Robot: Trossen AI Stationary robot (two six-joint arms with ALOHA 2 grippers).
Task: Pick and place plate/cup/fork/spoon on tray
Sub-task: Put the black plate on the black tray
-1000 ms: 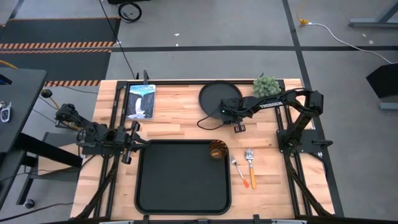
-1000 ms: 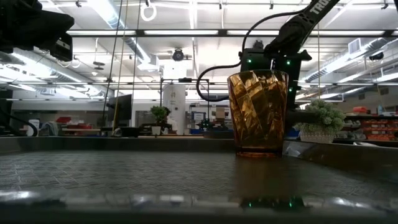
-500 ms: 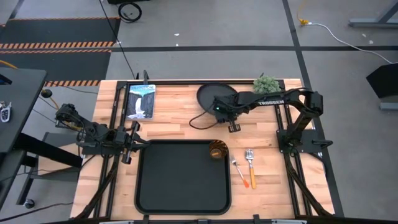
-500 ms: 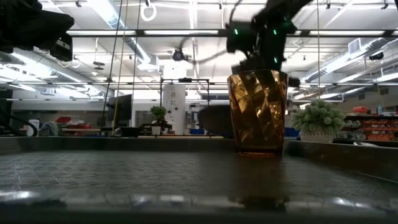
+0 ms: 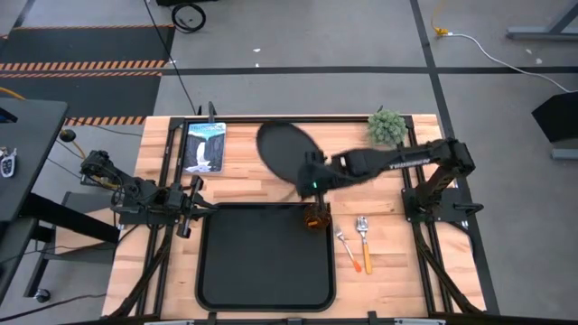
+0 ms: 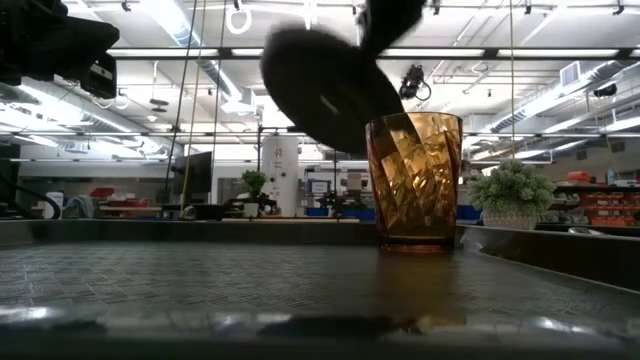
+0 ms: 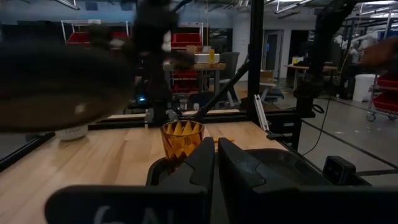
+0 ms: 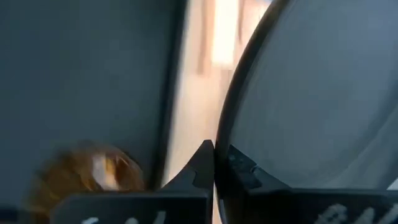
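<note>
tray (image 5: 235,262): sits at 6 o'clock on the table (image 5: 262,176), bed bare apart from the cup. Plenty of landing room toward its 9 o'clock side; risk only if the plate is set down near the cup corner.
plate (image 5: 287,155): off the table, tilted, carried above the boards at about 12 o'clock of the tray. Held by one rim edge only, so I judge it could swing or slip out if the arm stops hard.
right gripper (image 5: 310,177): fingers pinched onto the plate's rim, nearly closed, as the right wrist view shows; it hangs just above the tray's far edge, close over the cup. Thin grip on a smooth rim is the weak point.
left gripper (image 5: 187,215): parked at 9 o'clock of the tray, fingers together, holding nothing. No conflict unless the plate path drifts that way.
cup (image 5: 314,218): upright in the tray's 1 o'clock corner. Main hazard: the low plate edge or the wrist clips it on descent and tips it.
fork (image 5: 365,239): on the table at 3 o'clock of the tray, well clear of the plate.
spoon (image 5: 349,248): just beside the fork, on its far side from the tray. Not at risk now.
</note>
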